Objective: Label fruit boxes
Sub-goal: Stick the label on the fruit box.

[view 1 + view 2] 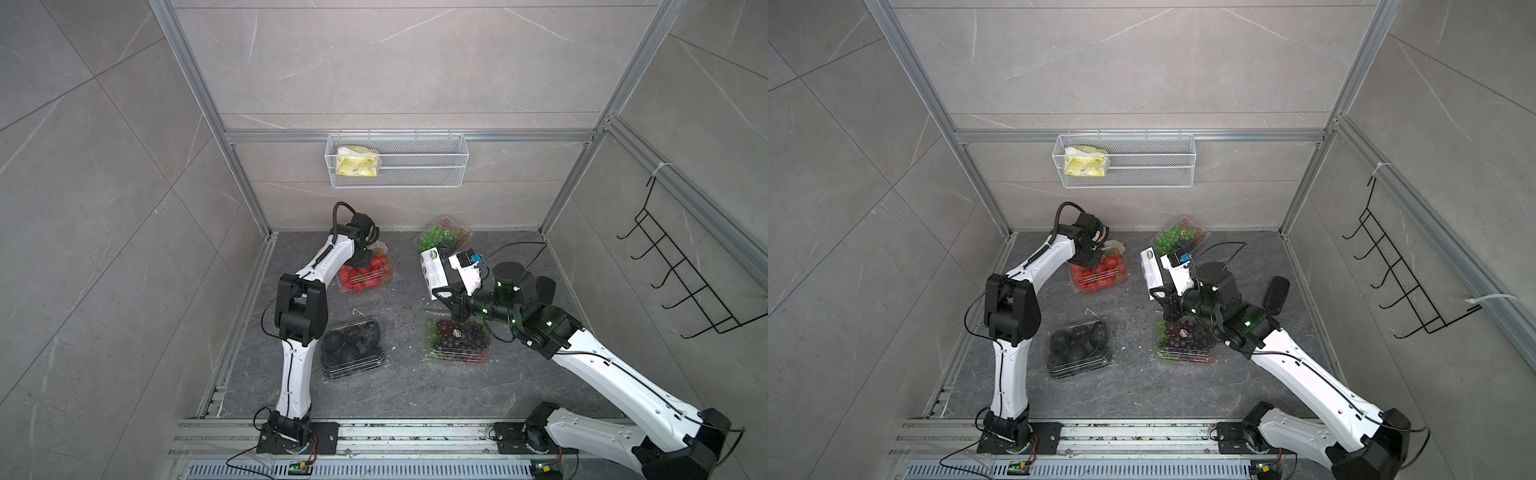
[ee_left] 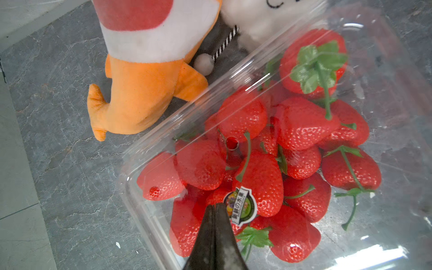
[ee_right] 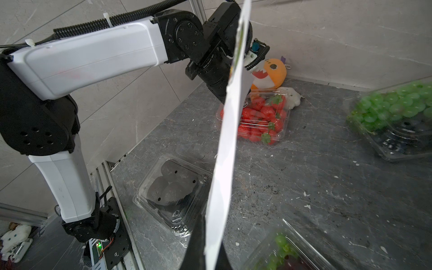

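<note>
Four clear fruit boxes lie on the grey floor: strawberries (image 1: pixel 368 276) (image 2: pixel 292 152) at back left, green grapes (image 1: pixel 442 235) at back right, dark fruits (image 1: pixel 353 345) (image 3: pixel 173 189) at front left, purple grapes (image 1: pixel 457 338) at front right. My left gripper (image 2: pixel 216 207) (image 1: pixel 359 262) is shut, its tip resting on the strawberry lid beside a round sticker (image 2: pixel 242 207). My right gripper (image 3: pixel 208 233) (image 1: pixel 444 295) hovers between the two grape boxes, shut on the lower end of a white sticker sheet (image 3: pixel 233 117) (image 1: pixel 432 270) that stands upright.
An orange plush toy (image 2: pixel 140 93) (image 3: pixel 271 72) and a white plush (image 3: pixel 292 95) lie against the strawberry box by the back wall. A wire basket (image 1: pixel 419 162) holding a yellow pack hangs on the back wall. A black hook rack (image 1: pixel 681 270) hangs on the right wall.
</note>
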`<action>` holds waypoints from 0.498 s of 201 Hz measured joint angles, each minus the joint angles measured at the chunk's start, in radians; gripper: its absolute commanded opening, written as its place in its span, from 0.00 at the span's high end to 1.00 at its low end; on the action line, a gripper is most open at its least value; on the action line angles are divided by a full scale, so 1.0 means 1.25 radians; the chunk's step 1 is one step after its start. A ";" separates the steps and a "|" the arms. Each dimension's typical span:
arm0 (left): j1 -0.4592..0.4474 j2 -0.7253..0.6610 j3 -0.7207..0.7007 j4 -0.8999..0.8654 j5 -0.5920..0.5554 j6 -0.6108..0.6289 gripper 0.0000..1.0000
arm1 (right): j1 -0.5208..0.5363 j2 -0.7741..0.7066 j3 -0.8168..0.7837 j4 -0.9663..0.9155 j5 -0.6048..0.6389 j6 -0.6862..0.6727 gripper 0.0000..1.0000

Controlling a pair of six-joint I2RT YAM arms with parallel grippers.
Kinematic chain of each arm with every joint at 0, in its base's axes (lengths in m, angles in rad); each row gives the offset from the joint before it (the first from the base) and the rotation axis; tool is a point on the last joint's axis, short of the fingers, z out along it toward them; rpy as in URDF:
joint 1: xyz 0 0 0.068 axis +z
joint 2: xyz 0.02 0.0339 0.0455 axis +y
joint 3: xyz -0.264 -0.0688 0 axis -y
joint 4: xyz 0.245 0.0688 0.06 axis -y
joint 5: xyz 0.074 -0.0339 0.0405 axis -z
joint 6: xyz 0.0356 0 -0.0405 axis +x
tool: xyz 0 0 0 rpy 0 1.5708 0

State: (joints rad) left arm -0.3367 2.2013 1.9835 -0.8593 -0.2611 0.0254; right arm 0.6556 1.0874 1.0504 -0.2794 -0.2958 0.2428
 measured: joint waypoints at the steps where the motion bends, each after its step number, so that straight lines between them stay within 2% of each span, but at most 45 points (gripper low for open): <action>1: 0.000 0.000 0.000 0.000 0.000 0.000 1.00 | 0.000 0.000 0.000 0.000 0.000 0.000 1.00; 66: 0.004 0.000 0.000 0.000 0.003 -0.004 1.00 | -0.001 0.004 0.000 0.000 -0.005 0.000 1.00; 100: 0.004 -0.014 0.000 0.000 0.035 -0.009 1.00 | -0.002 0.004 0.000 0.002 -0.006 0.001 1.00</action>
State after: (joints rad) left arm -0.3313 2.1834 1.9831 -0.8589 -0.2173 0.0139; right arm 0.6537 1.0924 1.0504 -0.2768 -0.3031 0.2436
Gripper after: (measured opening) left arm 0.051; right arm 0.045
